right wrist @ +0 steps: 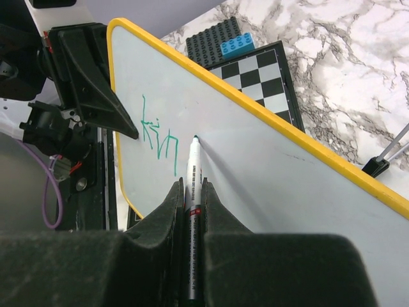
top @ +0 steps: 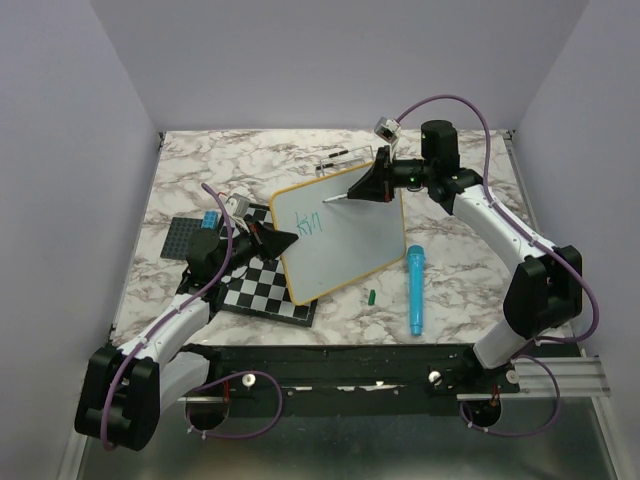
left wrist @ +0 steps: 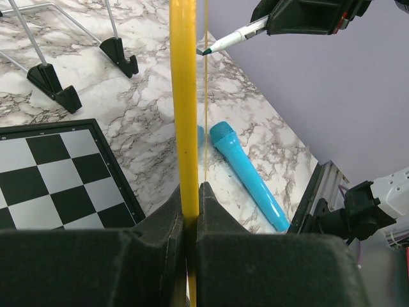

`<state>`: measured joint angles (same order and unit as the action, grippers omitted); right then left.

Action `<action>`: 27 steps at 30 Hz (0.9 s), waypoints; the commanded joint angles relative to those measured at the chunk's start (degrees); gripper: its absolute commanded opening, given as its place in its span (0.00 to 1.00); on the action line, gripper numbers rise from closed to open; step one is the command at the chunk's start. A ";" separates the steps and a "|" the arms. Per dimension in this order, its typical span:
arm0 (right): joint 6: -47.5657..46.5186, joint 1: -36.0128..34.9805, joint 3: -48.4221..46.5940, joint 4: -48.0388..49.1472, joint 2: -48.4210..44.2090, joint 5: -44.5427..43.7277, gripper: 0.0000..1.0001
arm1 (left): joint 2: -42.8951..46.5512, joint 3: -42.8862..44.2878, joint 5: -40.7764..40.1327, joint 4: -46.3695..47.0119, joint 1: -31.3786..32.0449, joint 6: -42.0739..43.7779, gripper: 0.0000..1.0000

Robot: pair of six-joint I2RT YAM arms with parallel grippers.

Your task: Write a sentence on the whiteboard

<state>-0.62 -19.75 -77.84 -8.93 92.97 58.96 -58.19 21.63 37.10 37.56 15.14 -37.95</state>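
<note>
Marble table (top: 470, 200), whiteboard (top: 350, 245), green lettering (right wrist: 158, 137) "kin"

High camera behind both arms looks down on the table (top: 250, 160). From the left gripper (left wrist: 193, 192), a close view along the whiteboard (left wrist: 184, 96) edge; from the right gripper (right wrist: 192, 185), onto its face. All show the marker (right wrist: 193, 157).

On a marbled table (top: 470, 200) are laid a checkered board (top: 262, 290), a dark studded baseplate (top: 182, 237), a turquoise cylinder (top: 414, 290) and, near it, a small green cap (top: 371, 296). A wire stand (left wrist: 52, 86) on black feet is set near the far edge.
</note>
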 commanded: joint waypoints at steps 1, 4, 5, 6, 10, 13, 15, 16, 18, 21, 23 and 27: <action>0.45 0.06 0.24 1.72 0.90 -1.48 0.01 | 0.54 1.22 2.71 4.01 0.42 1.48 0.00; 0.45 0.15 0.50 1.37 1.25 -1.30 0.01 | 0.62 1.22 2.71 4.01 0.42 1.39 0.00; 0.10 0.06 0.59 1.11 1.60 -1.13 0.01 | 0.71 1.31 2.80 3.92 0.42 1.39 0.00; -0.25 0.06 0.67 0.67 1.69 -0.95 0.01 | 0.71 1.31 2.80 4.01 0.42 1.48 0.00; -1.66 0.06 1.90 -1.08 1.60 -0.51 0.01 | 0.80 1.31 2.80 3.92 0.42 1.48 0.00; -2.89 0.06 3.13 -2.14 1.16 -0.16 0.01 | 0.71 1.31 2.80 4.01 0.42 1.48 0.00; -3.68 0.15 4.27 -2.76 0.64 -0.16 0.01 | 0.63 1.23 2.71 4.01 0.42 1.48 0.00; -3.86 0.06 4.54 -3.11 0.55 0.10 0.01 | 0.71 1.31 2.71 4.01 0.42 1.48 0.00; -4.38 0.06 5.85 -3.55 0.46 0.45 0.01 | 0.63 1.23 2.71 4.01 0.42 1.39 0.00; -5.00 0.06 6.65 -4.17 0.20 0.54 0.01 | 0.63 1.31 2.71 4.10 0.42 1.39 0.00; -5.00 0.06 6.57 -4.08 0.11 0.72 0.01 | 0.63 1.22 2.80 4.10 0.42 1.48 0.00; -3.25 -0.03 4.99 -3.12 0.02 0.63 0.01 | 0.54 1.22 2.80 4.19 0.42 1.48 0.00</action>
<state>-3.49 -19.77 -71.72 -12.75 93.32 60.95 -58.19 21.63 37.04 37.41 15.11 -38.17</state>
